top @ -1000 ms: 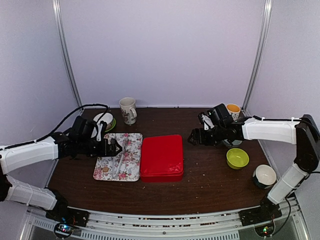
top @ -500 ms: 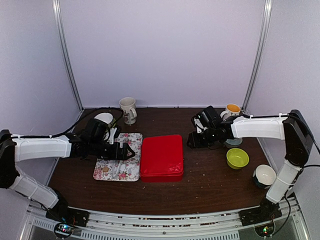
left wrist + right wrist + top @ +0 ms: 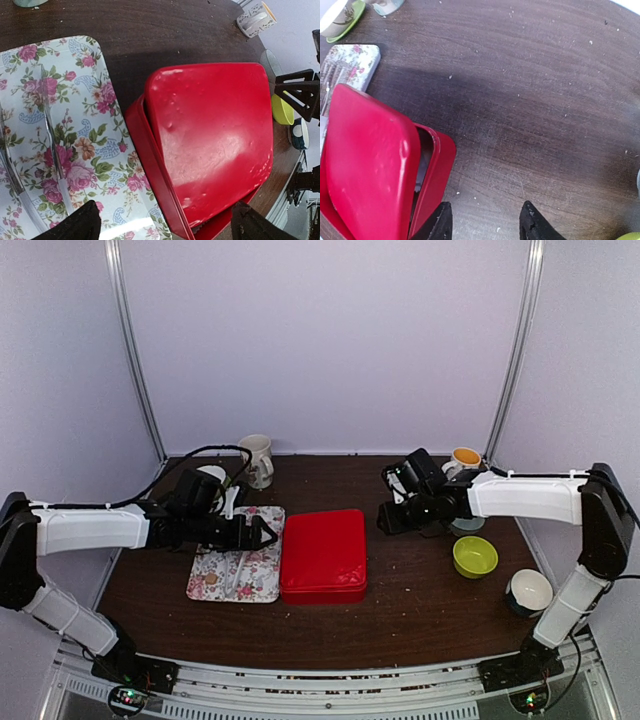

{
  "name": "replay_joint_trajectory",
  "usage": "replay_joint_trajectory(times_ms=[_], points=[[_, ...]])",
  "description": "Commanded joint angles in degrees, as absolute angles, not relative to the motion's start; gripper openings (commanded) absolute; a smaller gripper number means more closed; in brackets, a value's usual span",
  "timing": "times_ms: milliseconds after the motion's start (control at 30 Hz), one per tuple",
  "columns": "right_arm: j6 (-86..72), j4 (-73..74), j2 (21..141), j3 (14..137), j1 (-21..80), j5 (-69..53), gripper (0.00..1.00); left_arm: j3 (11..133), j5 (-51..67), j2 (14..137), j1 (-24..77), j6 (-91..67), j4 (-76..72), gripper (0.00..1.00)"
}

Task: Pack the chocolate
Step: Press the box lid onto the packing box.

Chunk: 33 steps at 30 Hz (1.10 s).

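A red box (image 3: 322, 554) lies mid-table with its lid askew; a gap shows along its edge in the right wrist view (image 3: 422, 165) and the left wrist view (image 3: 210, 145). One small tan chocolate piece (image 3: 211, 580) lies on the floral tray (image 3: 262, 585) beside metal tongs (image 3: 240, 566). I see no dark pieces. My left gripper (image 3: 262, 533) is open and empty over the tray's right side, next to the box's left edge (image 3: 160, 227). My right gripper (image 3: 388, 519) is open and empty over bare table just right of the box (image 3: 485, 225).
A floral mug (image 3: 256, 459) and a cup on a green saucer (image 3: 210, 480) stand behind the tray. On the right are an orange-filled cup (image 3: 466, 457), a green bowl (image 3: 474, 556) and a dark-rimmed bowl (image 3: 529, 591).
My left gripper has moved right across the tray to the box's left edge. My right gripper has stayed close to the box's far right corner.
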State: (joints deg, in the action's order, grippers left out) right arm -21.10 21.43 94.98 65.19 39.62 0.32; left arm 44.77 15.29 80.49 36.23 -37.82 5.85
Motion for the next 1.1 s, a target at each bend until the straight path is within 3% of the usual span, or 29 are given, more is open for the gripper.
replay_joint_trajectory(times_ms=[0, 167, 500, 833, 1067], points=[[-18.19, 18.2, 89.78, 62.08, 39.73, -2.26, 0.46, 46.32, 16.0, 81.2, 36.57, -38.09, 3.28, 0.93], [-19.85, 12.05, 87.81, 59.44, 39.21, -10.78, 0.62, 46.53, 16.39, 81.86, 36.66, -38.09, 3.19, 0.93], [-25.33, -0.37, 88.55, 56.59, 34.8, -28.82, 0.67, 47.37, 16.35, 82.54, 37.09, -38.69, 2.65, 0.93], [-26.56, -2.86, 94.42, 58.11, 33.28, -32.28, 0.72, 47.81, 16.4, 84.01, 37.18, -39.38, 2.13, 0.92], [-27.02, -2.63, 99.21, 60.49, 32.11, -33.98, 0.67, 48.07, 16.85, 86.09, 37.34, -40.47, 0.37, 0.93]])
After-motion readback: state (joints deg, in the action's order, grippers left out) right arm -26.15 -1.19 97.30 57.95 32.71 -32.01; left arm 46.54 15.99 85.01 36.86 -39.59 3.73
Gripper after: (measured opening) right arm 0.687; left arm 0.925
